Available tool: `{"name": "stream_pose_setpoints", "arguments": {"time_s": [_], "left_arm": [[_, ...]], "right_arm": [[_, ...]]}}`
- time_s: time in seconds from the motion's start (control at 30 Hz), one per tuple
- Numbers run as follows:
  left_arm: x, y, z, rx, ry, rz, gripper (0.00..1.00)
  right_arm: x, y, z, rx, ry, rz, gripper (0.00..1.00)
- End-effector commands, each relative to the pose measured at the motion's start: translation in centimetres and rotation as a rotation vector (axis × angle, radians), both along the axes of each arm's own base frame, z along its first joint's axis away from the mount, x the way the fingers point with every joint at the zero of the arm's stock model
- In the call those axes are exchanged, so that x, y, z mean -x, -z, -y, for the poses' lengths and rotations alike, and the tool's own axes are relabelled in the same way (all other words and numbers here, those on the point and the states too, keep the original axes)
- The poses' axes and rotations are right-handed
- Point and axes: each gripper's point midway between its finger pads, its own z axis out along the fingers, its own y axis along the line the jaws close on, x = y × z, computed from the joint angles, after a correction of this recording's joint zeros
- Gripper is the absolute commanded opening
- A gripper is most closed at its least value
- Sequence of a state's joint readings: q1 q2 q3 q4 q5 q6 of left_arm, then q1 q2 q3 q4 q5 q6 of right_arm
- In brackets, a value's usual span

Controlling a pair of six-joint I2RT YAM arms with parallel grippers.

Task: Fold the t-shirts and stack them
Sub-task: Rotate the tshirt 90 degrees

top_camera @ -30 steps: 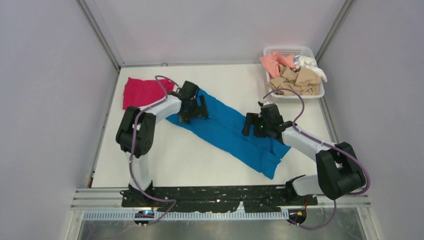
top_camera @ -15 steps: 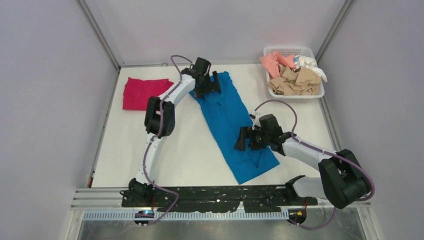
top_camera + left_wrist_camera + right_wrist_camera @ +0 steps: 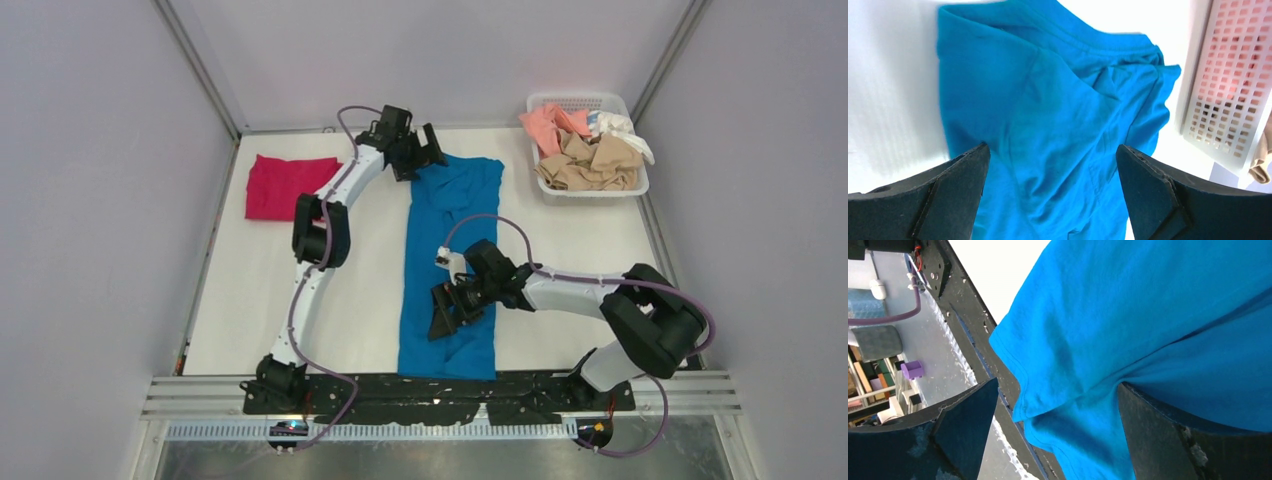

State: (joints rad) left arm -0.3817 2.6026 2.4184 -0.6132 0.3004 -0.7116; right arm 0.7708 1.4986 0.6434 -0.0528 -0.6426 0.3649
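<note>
The white bench (image 3: 260, 300) carries everything. The blue shirt (image 3: 440, 215) is laid down its middle as a long narrow strip. Its far end is near the basket (image 3: 585, 100), and its near hem reaches the black rail (image 3: 330, 385) at the bench's front edge. Peach, tan and white shirts are heaped in the basket. The magenta shirt (image 3: 285, 185) is seen folded at the far left, well apart from the strip.

The left pincer (image 3: 420, 160) is held over the strip's far left corner, with its jaws spread wide and nothing gripped. The right pincer (image 3: 455, 318) is held low over the near part of the strip, likewise released; in its wrist view the cloth fills the gap between the parted jaws.

The step in hand is judged to be the squaring of the strip before it is folded end to end. The far end is seen rumpled in the left wrist view, so it would best be flattened first. The near hem should be drawn back from the rail so that no cloth hangs off. When a grip is taken, all layers at an outer corner should be caught together. The cloth should be lifted only slightly, lest the lengthwise fold be pulled open.
</note>
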Motion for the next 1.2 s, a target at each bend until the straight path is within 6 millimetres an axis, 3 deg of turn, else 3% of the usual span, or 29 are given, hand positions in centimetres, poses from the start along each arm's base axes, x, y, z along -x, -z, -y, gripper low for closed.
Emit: {"name": "stream_pose_setpoints", "arguments": {"time_s": [0.0, 0.13, 0.23, 0.33, 0.4, 0.5, 0.53, 0.57, 0.6, 0.63, 0.73, 0.77, 0.8, 0.83, 0.87, 0.9, 0.93, 1.03, 1.17], "left_arm": [[-2.5, -1.4, -1.9, 0.06, -0.051, 0.039, 1.0], [-3.1, -2.2, -4.3, -0.044, -0.103, 0.076, 1.0], [-3.2, -3.2, -5.8, -0.064, -0.122, 0.083, 1.0], [-3.4, -8.1, -5.9, -0.05, -0.099, 0.193, 1.0], [-2.8, -13.0, -5.8, -0.025, -0.067, 0.282, 1.0], [-0.2, -18.7, -6.5, -0.03, -0.03, 0.368, 1.0], [1.1, -19.9, -7.1, -0.049, -0.032, 0.384, 1.0], [2.5, -20.6, -7.9, -0.079, -0.034, 0.396, 1.0], [4.2, -20.5, -8.7, -0.116, -0.035, 0.399, 1.0], [5.9, -21.2, -9.3, -0.135, -0.028, 0.425, 1.0], [11.4, -19.4, -11.4, -0.191, -0.028, 0.462, 1.0], [13.4, -20.0, -12.2, -0.176, -0.046, 0.51, 1.0], [15.0, -18.5, -12.9, -0.176, -0.062, 0.501, 1.0], [16.5, -17.1, -13.6, -0.174, -0.082, 0.49, 1.0], [18.2, -14.1, -14.4, -0.184, -0.096, 0.444, 1.0], [19.4, -13.2, -14.7, -0.167, -0.105, 0.439, 1.0], [20.7, -11.8, -14.7, -0.148, -0.098, 0.417, 1.0], [23.6, -9.0, -14.3, -0.083, -0.08, 0.354, 1.0], [25.8, -7.1, -13.6, -0.049, -0.041, 0.336, 1.0]], "right_arm": [[-2.0, -0.5, 0.1, 0.04, 0.05, 0.067, 0.95], [-3.0, -2.3, 0.5, 0.041, 0.084, 0.127, 0.95], [-4.9, -4.1, 1.6, 0.055, 0.149, 0.197, 0.95], [-8.0, -5.3, 3.4, 0.079, 0.282, 0.261, 0.95], [-10.8, -5.9, 4.8, 0.112, 0.383, 0.306, 0.95], [-15.8, -6.9, 6.6, 0.219, 0.54, 0.424, 0.95], [-16.8, -5.9, 7.1, 0.268, 0.564, 0.419, 0.95], [-18.7, -6.7, 7.5, 0.296, 0.617, 0.459, 0.95], [-19.7, -5.4, 7.8, 0.34, 0.641, 0.438, 0.95], [-21.4, -6.3, 7.7, 0.348, 0.678, 0.467, 0.95], [-25.0, -5.5, 7.1, 0.418, 0.7, 0.489, 0.95], [-25.5, -3.7, 7.4, 0.478, 0.69, 0.479, 0.95], [-26.8, -4.6, 6.8, 0.47, 0.698, 0.496, 0.95], [-26.9, -2.6, 7.1, 0.532, 0.683, 0.464, 0.95], [-27.9, -3.1, 6.4, 0.522, 0.686, 0.472, 0.95], [-28.0, -1.7, 6.3, 0.547, 0.668, 0.447, 0.95], [-28.4, -1.8, 5.6, 0.53, 0.659, 0.443, 0.95], [-28.7, 0.5, 5.1, 0.561, 0.641, 0.393, 0.95], [-28.4, 2.5, 4.3, 0.574, 0.599, 0.33, 0.95]]}}
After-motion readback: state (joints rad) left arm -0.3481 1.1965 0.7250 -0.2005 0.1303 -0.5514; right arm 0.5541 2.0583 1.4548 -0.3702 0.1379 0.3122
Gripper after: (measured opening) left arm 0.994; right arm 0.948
